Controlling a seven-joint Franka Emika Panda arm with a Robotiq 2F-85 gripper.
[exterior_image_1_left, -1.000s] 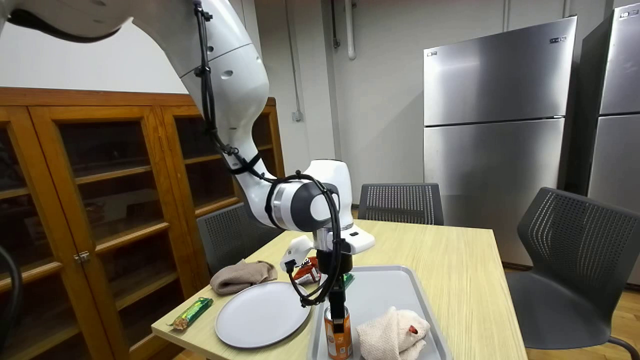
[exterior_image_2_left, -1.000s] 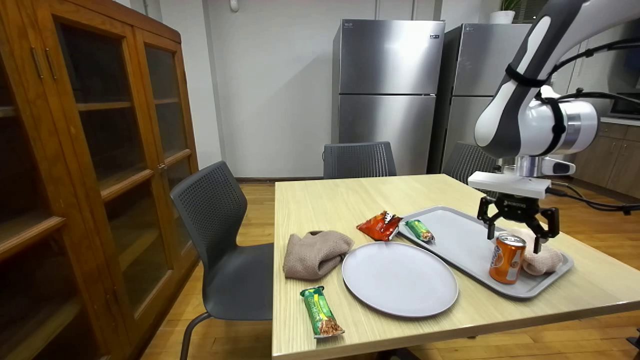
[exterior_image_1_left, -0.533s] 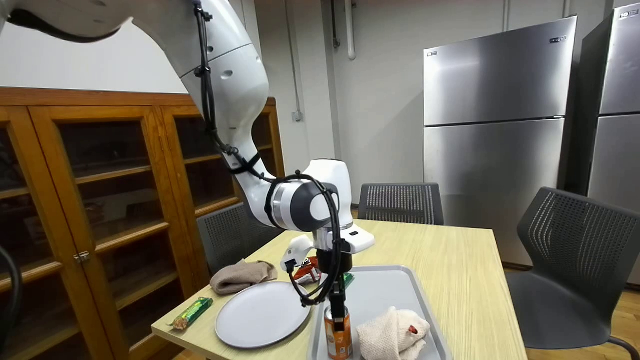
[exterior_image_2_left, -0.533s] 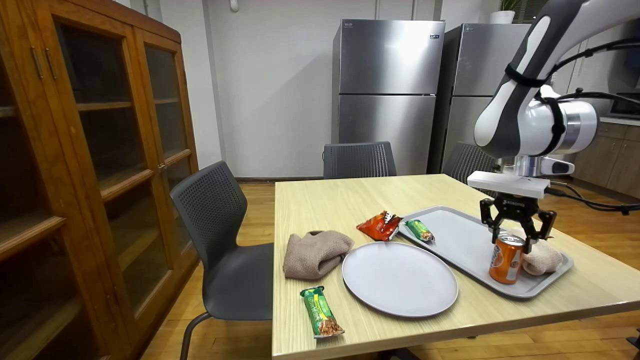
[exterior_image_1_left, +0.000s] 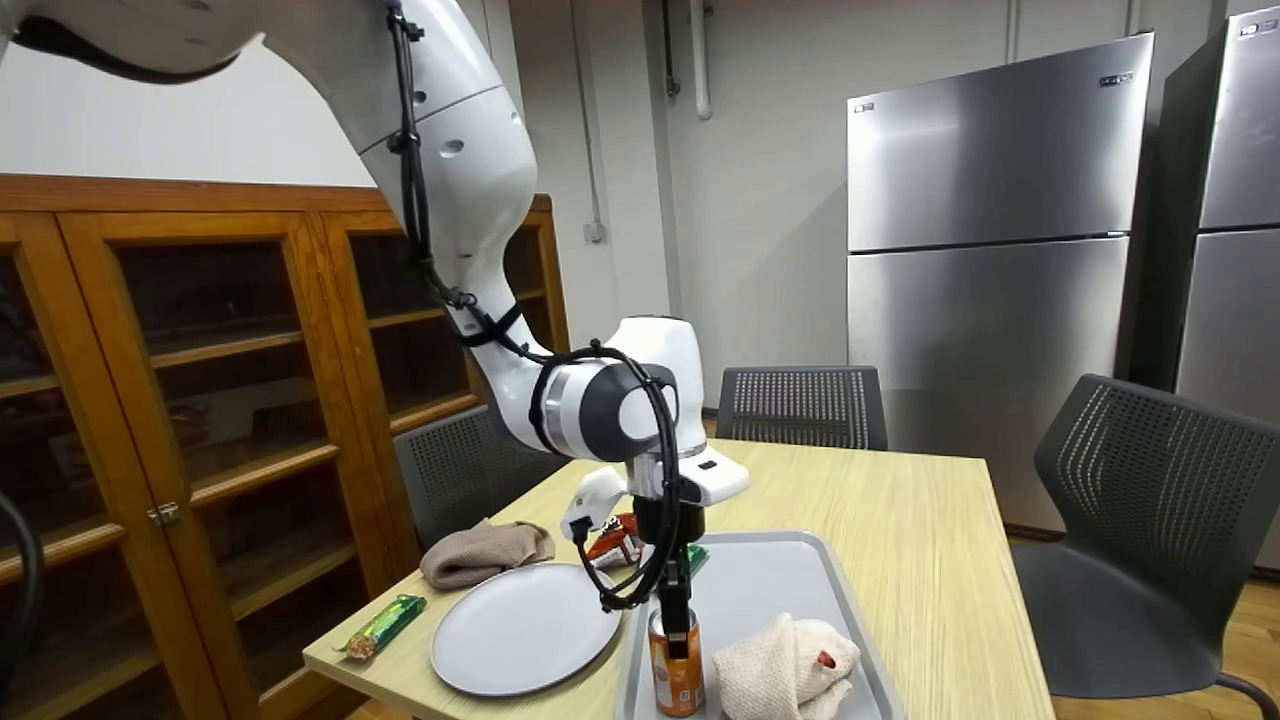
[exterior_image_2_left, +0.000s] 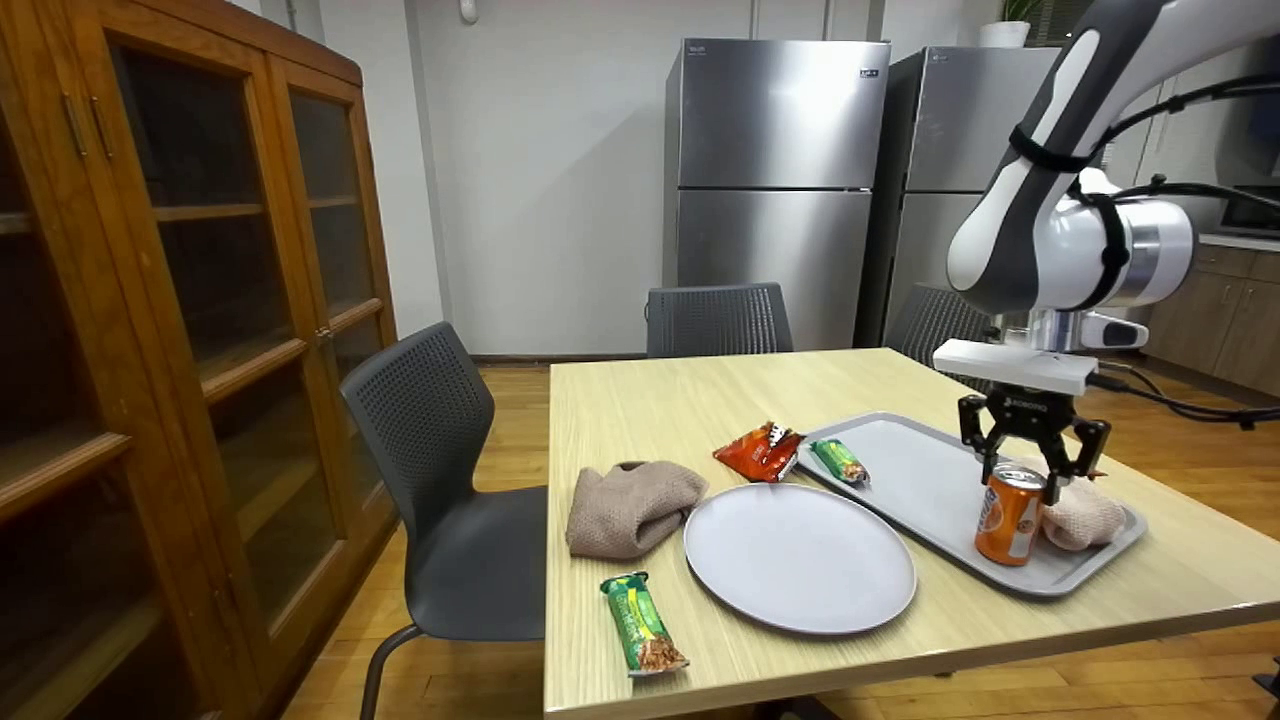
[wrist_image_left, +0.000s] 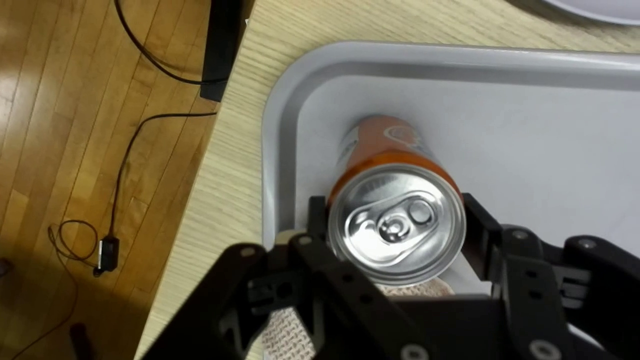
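End effector (wrist_image_left: 396, 217) was clamped on the orange soda can (exterior_image_2_left: 1009, 522), contact on both sides just under the top, can upright. Gray tray (wrist_image_left: 540, 150) lay directly below, cream towel (exterior_image_1_left: 765, 672) beside the end effector and lower, gray plate (exterior_image_2_left: 800, 560) farther off on the bench (exterior_image_2_left: 645, 405). Step in hand read as securing the grasp; couldn't tell whether the can's base was off the tray. Next move likely called for a steady squeeze and straight-up lift, staying off the towel

Wd flr (wrist_image_left: 85, 175), glass-door cab. (exterior_image_2_left: 190, 360), s/s fridges (exterior_image_2_left: 775, 260)
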